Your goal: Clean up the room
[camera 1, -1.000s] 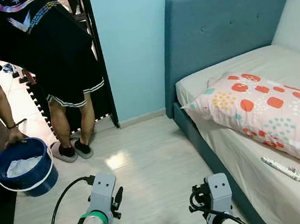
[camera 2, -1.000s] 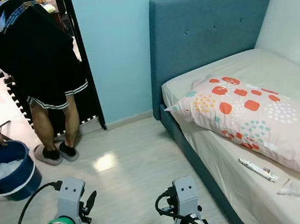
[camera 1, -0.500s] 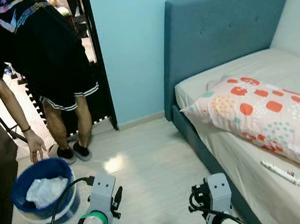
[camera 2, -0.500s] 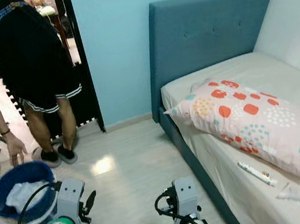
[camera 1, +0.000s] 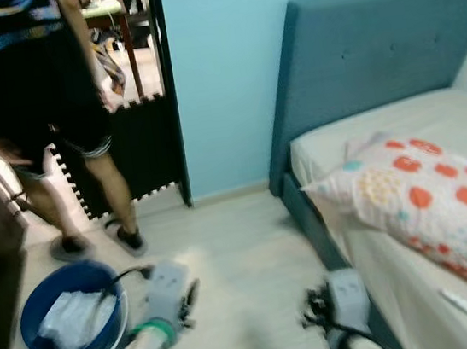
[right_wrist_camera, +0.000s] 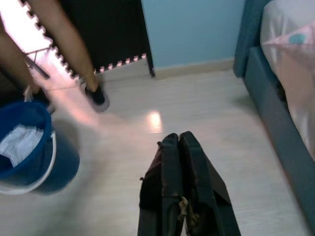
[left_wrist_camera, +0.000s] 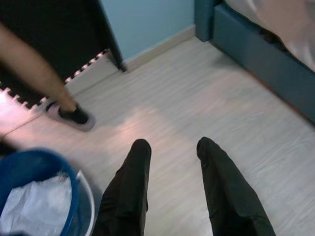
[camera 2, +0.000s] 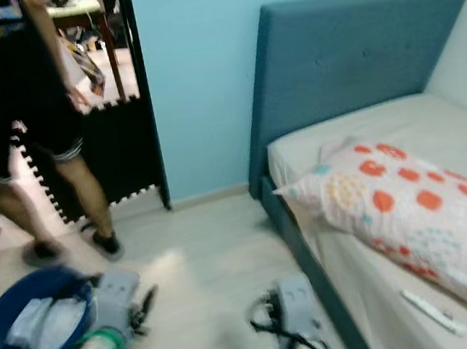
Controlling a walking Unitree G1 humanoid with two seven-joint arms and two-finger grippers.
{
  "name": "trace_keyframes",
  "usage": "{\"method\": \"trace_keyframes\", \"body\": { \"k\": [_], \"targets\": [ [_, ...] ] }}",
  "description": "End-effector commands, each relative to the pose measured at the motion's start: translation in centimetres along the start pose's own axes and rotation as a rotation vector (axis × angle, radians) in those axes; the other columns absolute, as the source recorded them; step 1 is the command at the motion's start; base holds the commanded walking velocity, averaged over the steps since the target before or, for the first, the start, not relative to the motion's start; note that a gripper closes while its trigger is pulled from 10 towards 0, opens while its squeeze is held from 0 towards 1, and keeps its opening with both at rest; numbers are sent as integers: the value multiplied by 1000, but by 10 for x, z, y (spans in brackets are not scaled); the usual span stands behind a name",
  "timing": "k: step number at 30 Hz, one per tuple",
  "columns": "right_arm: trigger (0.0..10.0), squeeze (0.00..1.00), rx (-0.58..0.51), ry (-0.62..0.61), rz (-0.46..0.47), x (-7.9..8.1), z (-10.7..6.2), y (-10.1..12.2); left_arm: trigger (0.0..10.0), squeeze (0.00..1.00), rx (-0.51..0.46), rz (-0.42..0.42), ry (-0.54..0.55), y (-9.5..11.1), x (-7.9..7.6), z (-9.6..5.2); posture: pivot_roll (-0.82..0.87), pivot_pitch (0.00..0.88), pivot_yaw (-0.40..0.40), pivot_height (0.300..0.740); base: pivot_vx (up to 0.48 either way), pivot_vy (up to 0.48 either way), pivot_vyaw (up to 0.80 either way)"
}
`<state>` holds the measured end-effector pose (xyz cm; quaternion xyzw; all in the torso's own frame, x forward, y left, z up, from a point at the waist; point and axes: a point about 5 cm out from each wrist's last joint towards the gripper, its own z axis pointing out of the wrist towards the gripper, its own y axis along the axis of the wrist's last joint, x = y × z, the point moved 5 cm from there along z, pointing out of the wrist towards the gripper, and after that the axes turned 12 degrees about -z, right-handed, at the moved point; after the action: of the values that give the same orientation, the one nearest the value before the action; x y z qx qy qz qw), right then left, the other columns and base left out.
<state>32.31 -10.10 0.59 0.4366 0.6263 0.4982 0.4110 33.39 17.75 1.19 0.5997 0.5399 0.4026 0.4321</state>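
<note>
Blue bucket with white cloth; left gripper open, right gripper closed, empty.

— What is under me?

— Pale wood-look floor. To my left a blue bucket stands on it, with white crumpled stuff inside, paper or cloth, I can't say through the blur. A person's two dark shoes stand near the doorway.

— And on my right?

— A bed with a teal frame and light sheet. A spotted pillow lies on it, and near the edge a slim white object, too blurred to name.
</note>
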Motion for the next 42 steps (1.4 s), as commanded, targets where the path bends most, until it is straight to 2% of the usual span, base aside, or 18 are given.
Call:
{"method": "trace_keyframes", "body": {
  "k": [1,24,35,42],
  "targets": [
    [10000,0,78,-36,3,-13,-13,-22,10000,0,-13,-5,-48,3,-19,3,-141,0,35,740,379,0,-769],
    [10000,0,69,-23,-20,-13,-10,-19,10000,0,-13,-9,-51,2,-20,4,-141,0,33,740,379,0,-27],
    [10000,0,63,-22,-24,-13,-8,-17,10000,0,-24,-11,-62,5,-23,5,-141,0,33,740,380,0,-200],
    [10000,0,63,-22,-23,-13,-8,-17,10000,0,-25,-11,-65,6,-24,6,-141,0,33,740,380,0,-583]
  ]
}}
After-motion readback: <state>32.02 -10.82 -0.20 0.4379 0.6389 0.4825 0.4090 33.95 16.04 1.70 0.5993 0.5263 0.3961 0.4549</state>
